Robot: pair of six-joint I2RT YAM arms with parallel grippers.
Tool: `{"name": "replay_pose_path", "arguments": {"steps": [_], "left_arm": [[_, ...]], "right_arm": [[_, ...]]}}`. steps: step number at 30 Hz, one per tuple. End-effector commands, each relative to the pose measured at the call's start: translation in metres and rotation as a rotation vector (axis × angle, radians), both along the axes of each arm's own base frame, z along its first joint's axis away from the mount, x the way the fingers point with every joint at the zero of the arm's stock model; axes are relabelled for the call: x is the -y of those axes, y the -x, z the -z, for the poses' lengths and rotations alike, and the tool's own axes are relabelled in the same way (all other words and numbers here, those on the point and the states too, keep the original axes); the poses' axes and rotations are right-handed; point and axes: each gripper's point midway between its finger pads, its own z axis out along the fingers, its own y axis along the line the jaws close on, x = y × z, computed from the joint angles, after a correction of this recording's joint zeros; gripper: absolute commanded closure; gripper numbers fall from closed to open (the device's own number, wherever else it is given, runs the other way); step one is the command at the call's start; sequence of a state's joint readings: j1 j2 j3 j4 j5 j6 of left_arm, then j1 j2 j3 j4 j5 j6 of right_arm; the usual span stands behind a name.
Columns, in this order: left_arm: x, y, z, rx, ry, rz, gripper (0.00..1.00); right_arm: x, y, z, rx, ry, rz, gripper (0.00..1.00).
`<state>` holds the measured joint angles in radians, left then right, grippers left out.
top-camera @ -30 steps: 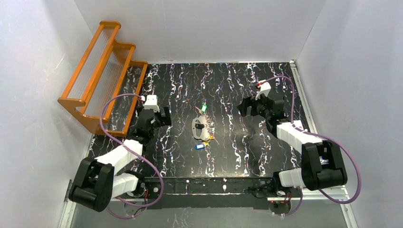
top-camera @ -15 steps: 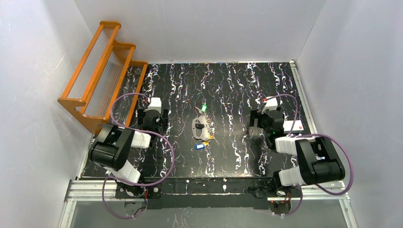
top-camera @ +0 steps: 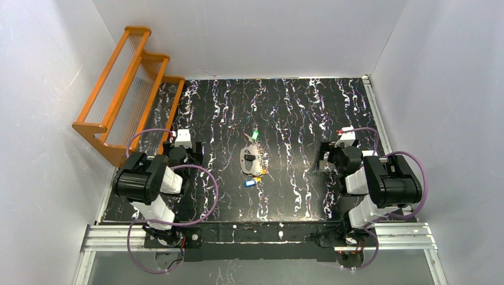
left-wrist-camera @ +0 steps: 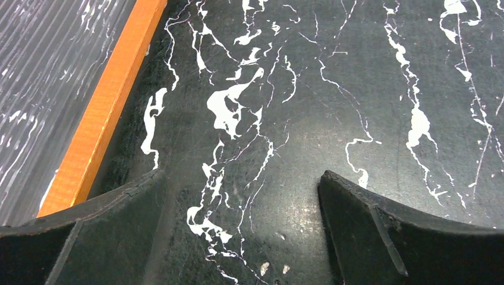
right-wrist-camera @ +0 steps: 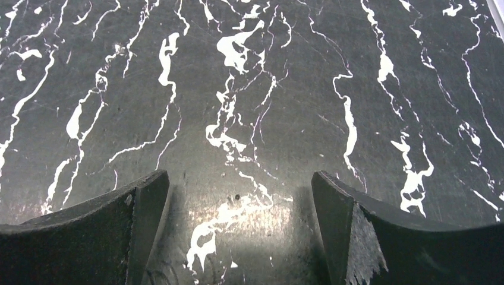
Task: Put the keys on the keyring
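The keyring [top-camera: 249, 159] lies in the middle of the tabletop [top-camera: 297, 113] with the keys [top-camera: 249, 183] just beside it, while the left tool [left-wrist-camera: 242, 176] and the right tool [right-wrist-camera: 241, 174] hover released and empty at either side, probably to leave the middle free.

Top view: green key [top-camera: 255, 135], blue key [top-camera: 249, 183] and yellow-orange key [top-camera: 258, 177] are only colour specks, blades too small to resolve. Can't tell whether any of them touches or is threaded on the keyring [top-camera: 248, 159] — its thin metal ring is a blur.
Left end effector [left-wrist-camera: 242, 178] and right end effector [right-wrist-camera: 241, 175] are cut off by the bottom edge in the wrist views, mostly hidden under their wrists from above.
Orange rack [left-wrist-camera: 101, 119] — cropped at the left wrist view's left edge.
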<state>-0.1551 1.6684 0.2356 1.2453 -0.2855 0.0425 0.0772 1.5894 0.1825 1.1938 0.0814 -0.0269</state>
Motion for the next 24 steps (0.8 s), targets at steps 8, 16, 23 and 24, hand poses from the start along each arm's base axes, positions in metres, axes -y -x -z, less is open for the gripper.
{"name": "replay_pose_path", "arguments": {"steps": [8, 16, 23, 24], "left_arm": [[-0.0063, -0.0027, -0.0088, 0.044, 0.007, -0.042, 0.02], [-0.0058, -0.0038, -0.0082, 0.042, 0.007, -0.039, 0.02], [-0.0047, -0.0088, -0.0055, 0.022, 0.029, -0.018, 0.02], [-0.0051, -0.0085, -0.0053, 0.021, 0.032, -0.019, 0.02]], "right_arm": [[0.0047, -0.0225, -0.0260, 0.083, -0.050, 0.019, 0.01], [0.0042, -0.0232, -0.0256, 0.079, -0.051, 0.015, 0.01], [0.0040, -0.0231, -0.0253, 0.078, -0.053, 0.015, 0.01], [0.0041, -0.0231, -0.0254, 0.078, -0.052, 0.015, 0.01]]}}
